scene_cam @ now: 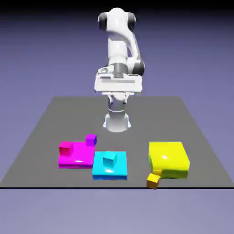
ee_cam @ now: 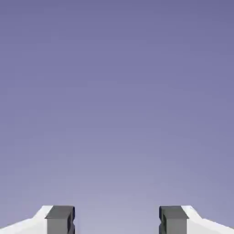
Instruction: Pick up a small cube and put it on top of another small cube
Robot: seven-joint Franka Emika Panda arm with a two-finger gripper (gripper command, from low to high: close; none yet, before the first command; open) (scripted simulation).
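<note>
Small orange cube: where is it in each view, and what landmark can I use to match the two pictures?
Exterior view: the small orange cube is low, right of centre, by the yellow block's near-left corner.
Hand view: not in it.
Shared landmark: the open hand, upper middle in the exterior view, at the bottom edge in the hand view.
</note>
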